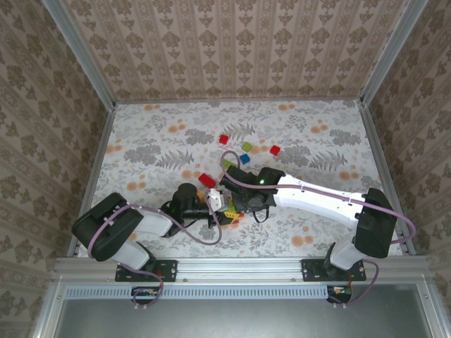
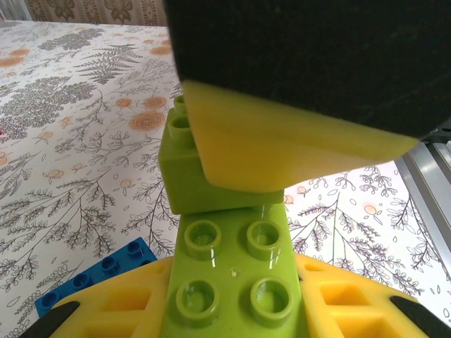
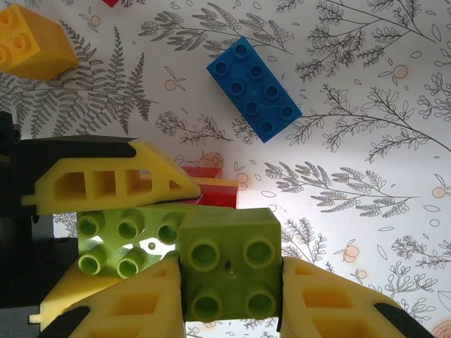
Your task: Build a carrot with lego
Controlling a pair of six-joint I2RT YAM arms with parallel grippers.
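From above, we see the left hand (image 1: 213, 204) and the right hand (image 1: 237, 198) meeting tip to tip near the middle of the flowered counter (image 1: 331, 141). At that size we cannot tell what sits between them. Loose lego lies farther out, among it a red brick (image 1: 223, 139), a second red brick (image 1: 275, 150) and a small blue brick (image 1: 244, 158).

The left wrist view gives us what the overhead one hides. The left hand's yellow fingers (image 2: 134, 289) are closed narrowly on an oblong green brick (image 2: 229, 274), studs toward the lens. A square green brick (image 2: 187, 179) touches its far end, with a yellow finger (image 2: 282, 155) of the right hand laid on it. An oblong blue brick (image 2: 91, 278) lies flat on the counter at lower left.

In the right wrist view, the right hand's fingers (image 3: 331, 296) clamp the square green brick at a narrow gap. It overlaps the oblong green brick, which the left hand's fingers flank. A half-hidden red brick (image 3: 211, 189) seems to lie just behind them. The oblong blue brick lies apart, and a yellow brick (image 3: 32, 39) sits in the top-left corner.
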